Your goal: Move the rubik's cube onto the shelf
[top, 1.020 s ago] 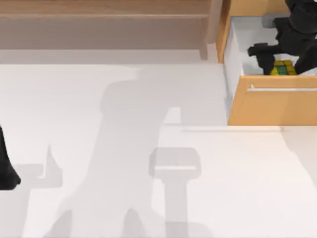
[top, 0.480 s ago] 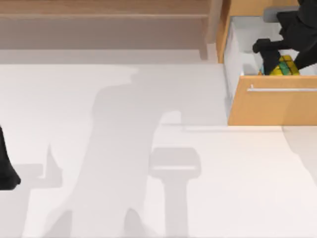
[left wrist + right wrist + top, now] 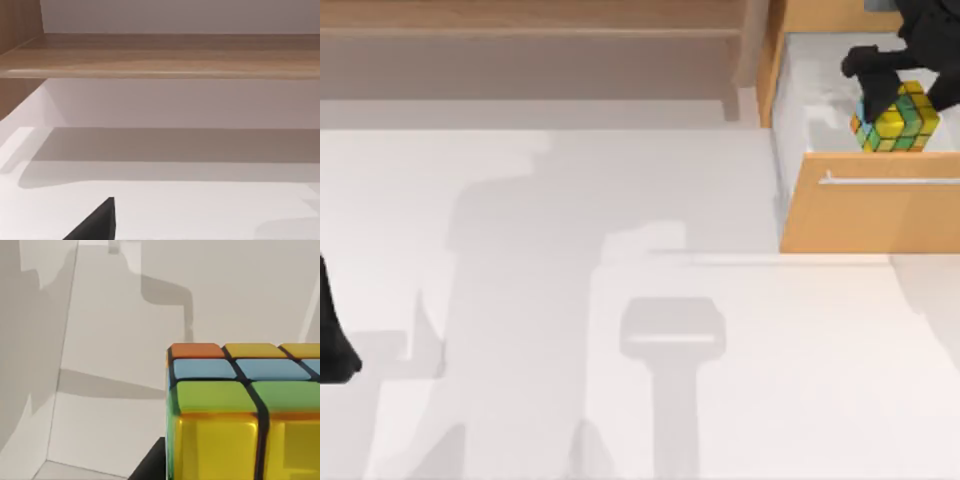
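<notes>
1. Cube (image 3: 895, 118) sits higher and larger than a second ago, risen out of the open drawer (image 3: 870, 210) at the table's far right corner.
2. Right gripper (image 3: 892, 92) fingers are clamped on it.
3. Shelf (image 3: 530, 30) along the far edge comes next; left arm (image 3: 332, 330) is parked at the left edge.

The long light brown wooden shelf (image 3: 530, 30) runs along the table's far edge, from eleven to twelve o'clock. At one o'clock, just right of its end post, stands the orange-tan open drawer (image 3: 870, 210). Over the drawer's inside sits the small tiled rubik's cube (image 3: 897, 118), with the right gripper (image 3: 880, 85) at it, and the left arm (image 3: 332, 330) rests at nine o'clock by the table's left edge.
</notes>
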Controlling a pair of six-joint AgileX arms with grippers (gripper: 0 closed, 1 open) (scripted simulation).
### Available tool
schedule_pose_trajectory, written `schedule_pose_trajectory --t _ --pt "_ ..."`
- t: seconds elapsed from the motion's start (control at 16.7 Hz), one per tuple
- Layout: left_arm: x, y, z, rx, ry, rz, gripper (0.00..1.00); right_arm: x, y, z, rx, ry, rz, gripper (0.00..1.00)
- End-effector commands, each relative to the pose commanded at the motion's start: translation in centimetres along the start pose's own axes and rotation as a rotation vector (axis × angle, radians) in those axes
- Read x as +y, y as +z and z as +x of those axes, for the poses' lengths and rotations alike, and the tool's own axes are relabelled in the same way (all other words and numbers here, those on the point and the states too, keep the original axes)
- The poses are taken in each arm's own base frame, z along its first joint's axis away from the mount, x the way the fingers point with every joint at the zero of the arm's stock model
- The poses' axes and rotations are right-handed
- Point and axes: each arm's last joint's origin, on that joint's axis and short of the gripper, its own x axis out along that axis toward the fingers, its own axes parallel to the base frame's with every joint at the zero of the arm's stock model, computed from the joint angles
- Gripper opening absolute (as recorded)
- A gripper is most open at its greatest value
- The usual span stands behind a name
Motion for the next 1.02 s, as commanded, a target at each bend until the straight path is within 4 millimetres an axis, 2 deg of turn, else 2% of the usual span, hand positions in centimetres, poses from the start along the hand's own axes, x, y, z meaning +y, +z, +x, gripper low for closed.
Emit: schedule_pose_trajectory --t 0.3,0.6,0.84,1.02 --pt "0.0 0.0 0.0 0.0 0.0 0.0 1.0 0.1 0.8 2.6 0.07 -0.063 0.089 0.0" --pt "0.0 0.0 0.0 0.0 0.0 0.0 1.0 0.2 1.1 3.0 0.066 -0.074 0.118 0.0" --pt "0.0 0.0 0.0 0.0 0.0 0.0 1.0 0.1 0.7 2.3 0.066 -0.083 0.12 0.0" --pt "0.0 0.0 0.0 0.0 0.0 0.0 1.0 1.5 0.0 -0.4 0.009 -0.119 0.089 0.0"
